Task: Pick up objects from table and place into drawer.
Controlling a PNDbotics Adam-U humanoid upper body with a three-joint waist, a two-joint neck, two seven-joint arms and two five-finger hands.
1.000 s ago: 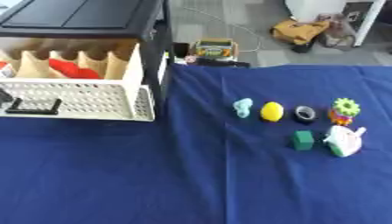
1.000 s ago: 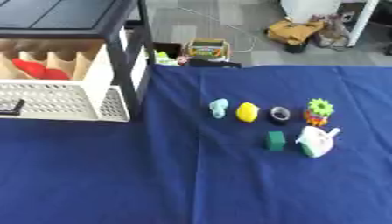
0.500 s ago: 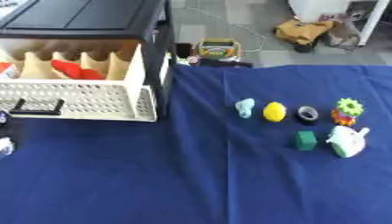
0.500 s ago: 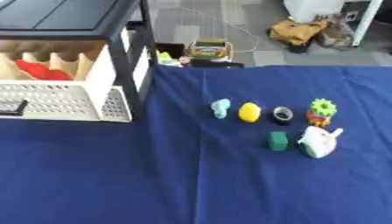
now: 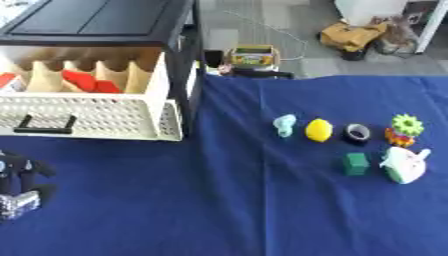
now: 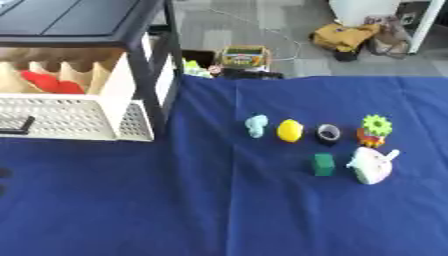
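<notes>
- Up left, the white drawer (image 5: 96, 117) stands pulled out of the black cabinet (image 5: 105, 20), with red pieces (image 5: 83, 82) between its tan dividers.
- Six small things lie right on the blue cloth (image 5: 227, 210): pale-blue shape (image 5: 284, 125), lemon (image 5: 318, 130), dark ring (image 5: 357, 133), green gear (image 5: 406, 125), green block (image 5: 355, 164), white-green toy (image 5: 402, 165).
- Left hand (image 5: 17, 182) shows at the left edge, holding nothing; whether its fingers are curled I cannot tell.

- A dark blue cloth (image 5: 227, 210) covers the table across the whole near part of both views.
- A black cabinet frame (image 5: 188, 75) with a flat dark top stands at the table's left.
- Beyond the far edge lies a grey floor (image 5: 262, 20) with a thin pale cable trailing over it.
- A yellow-brown bag (image 5: 350, 35) sits slumped on the floor at upper right, beside a white upright object (image 6: 363, 10).
- A small colourful box (image 6: 245, 54) sits just past the table's far edge.
- The light is even and soft.
</notes>
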